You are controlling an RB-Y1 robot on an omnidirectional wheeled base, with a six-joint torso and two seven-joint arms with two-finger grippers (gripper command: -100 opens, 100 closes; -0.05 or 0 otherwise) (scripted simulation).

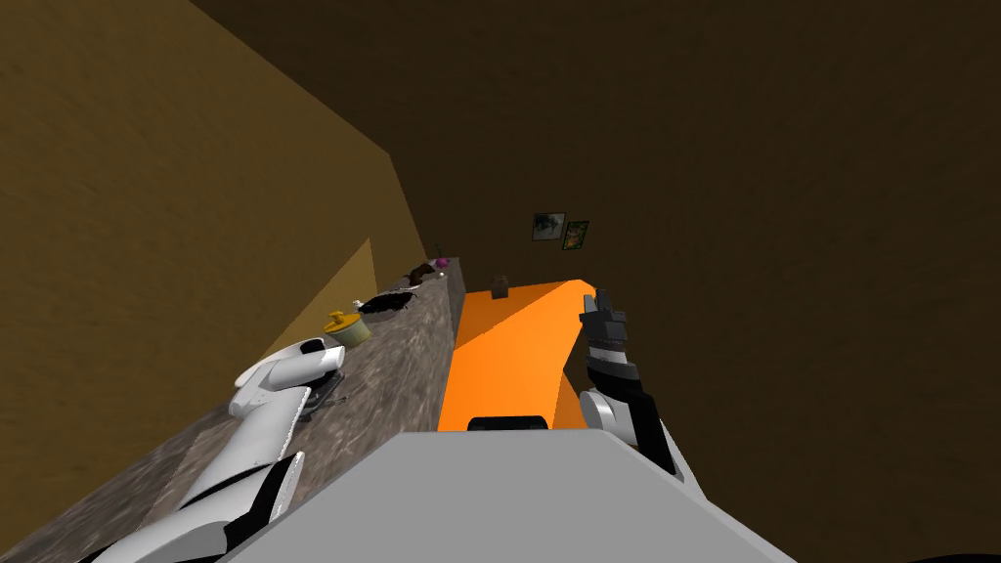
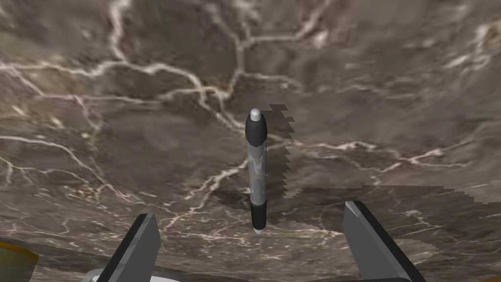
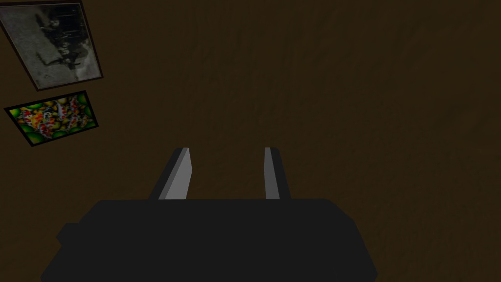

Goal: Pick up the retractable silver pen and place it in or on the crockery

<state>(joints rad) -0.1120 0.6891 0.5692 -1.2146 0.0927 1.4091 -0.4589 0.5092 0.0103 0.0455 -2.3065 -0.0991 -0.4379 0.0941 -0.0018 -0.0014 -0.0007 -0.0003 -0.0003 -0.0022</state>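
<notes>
Lying flat on the brown veined counter (image 2: 391, 88), the silver pen (image 2: 257, 166) with 2 black ends points away from the left gripper (image 2: 250, 211), whose 2 fingers stand wide apart either side of its near tip, clear of it. Farther along the counter sit a yellow lidded pot (image 1: 347, 328) and a dark dish (image 1: 384, 304). The right gripper (image 3: 227, 152) is held up beside an orange surface (image 1: 508, 352), fingers parted, holding nothing.

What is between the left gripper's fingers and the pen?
Only bare veined countertop, in the left wrist view; the fingers of the open left gripper flank the pen without touching.
</notes>
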